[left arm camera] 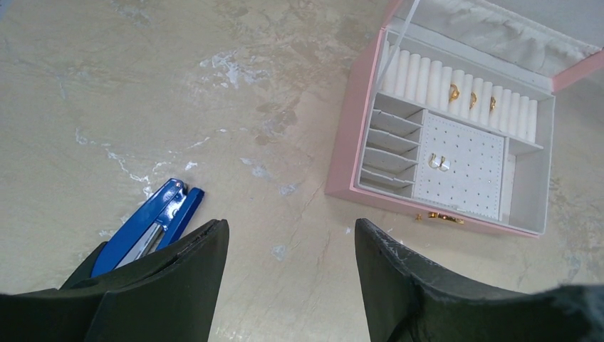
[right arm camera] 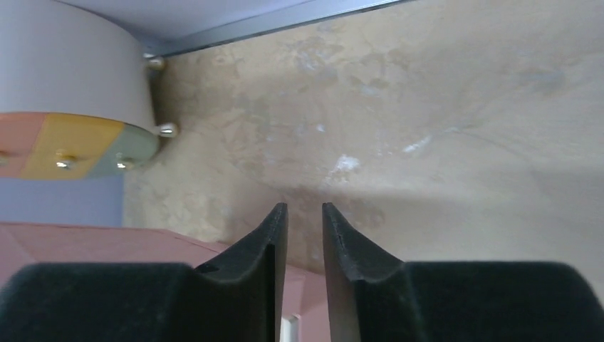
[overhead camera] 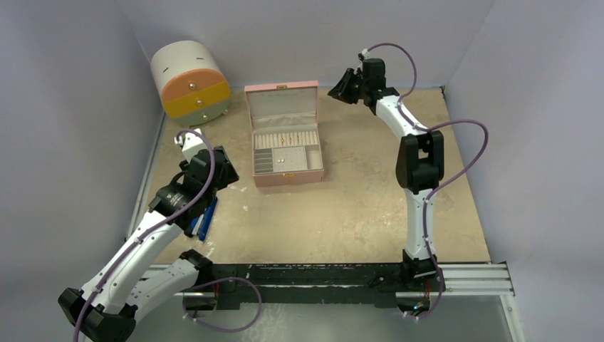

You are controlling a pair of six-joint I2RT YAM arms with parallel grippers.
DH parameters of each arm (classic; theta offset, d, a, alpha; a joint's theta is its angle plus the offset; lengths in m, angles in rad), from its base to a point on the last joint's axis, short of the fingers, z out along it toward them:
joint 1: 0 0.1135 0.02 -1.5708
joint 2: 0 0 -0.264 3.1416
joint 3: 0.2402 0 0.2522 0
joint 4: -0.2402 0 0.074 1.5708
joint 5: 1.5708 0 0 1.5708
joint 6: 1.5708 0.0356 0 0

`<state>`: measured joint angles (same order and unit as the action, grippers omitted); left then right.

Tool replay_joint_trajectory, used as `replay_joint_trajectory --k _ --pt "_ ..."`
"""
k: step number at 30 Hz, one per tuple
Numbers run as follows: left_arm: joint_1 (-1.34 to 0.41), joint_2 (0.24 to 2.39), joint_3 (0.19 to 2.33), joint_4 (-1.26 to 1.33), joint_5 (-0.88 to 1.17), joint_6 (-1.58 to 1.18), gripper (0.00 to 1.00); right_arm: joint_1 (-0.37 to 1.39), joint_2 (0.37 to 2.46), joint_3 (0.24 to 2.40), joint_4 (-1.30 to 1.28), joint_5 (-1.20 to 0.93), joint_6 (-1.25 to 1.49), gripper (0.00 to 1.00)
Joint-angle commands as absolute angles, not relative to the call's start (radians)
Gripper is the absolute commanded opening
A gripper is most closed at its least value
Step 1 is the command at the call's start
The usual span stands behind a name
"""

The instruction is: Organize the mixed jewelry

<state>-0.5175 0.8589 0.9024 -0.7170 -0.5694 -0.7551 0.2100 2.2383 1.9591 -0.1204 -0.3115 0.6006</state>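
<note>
Left arm is sitting folded low by the table's left edge. The left gripper is hovering with jaws spread wide and empty, the blue tool just beside it. Right arm is standing extended to the far edge. The right gripper is showing a slim gap with nothing in it. Gold jewelry is lying in the open pink box, far-centre.

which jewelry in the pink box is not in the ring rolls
The pair of small hoops on the white dotted panel; the three gold pieces sit apart, tucked between the ring rolls.
</note>
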Motion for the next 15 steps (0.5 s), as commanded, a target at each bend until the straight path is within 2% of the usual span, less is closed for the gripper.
replay_joint_trajectory --k 1,6,9,15 --pt "-0.514 0.822 0.94 -0.72 -0.548 -0.733 0.64 0.21 2.29 2.075 -0.058 -0.447 0.707 0.21" --pt "-0.514 0.788 0.937 -0.736 -0.548 -0.733 0.64 0.213 2.341 2.118 -0.009 -0.527 0.761 0.06" --pt "-0.514 0.775 0.94 -0.743 -0.533 -0.728 0.64 0.215 2.358 2.12 0.036 -0.603 0.794 0.01" --pt "-0.514 0.729 0.936 -0.715 -0.473 -0.708 0.65 0.229 2.371 2.134 0.109 -0.76 0.84 0.0"
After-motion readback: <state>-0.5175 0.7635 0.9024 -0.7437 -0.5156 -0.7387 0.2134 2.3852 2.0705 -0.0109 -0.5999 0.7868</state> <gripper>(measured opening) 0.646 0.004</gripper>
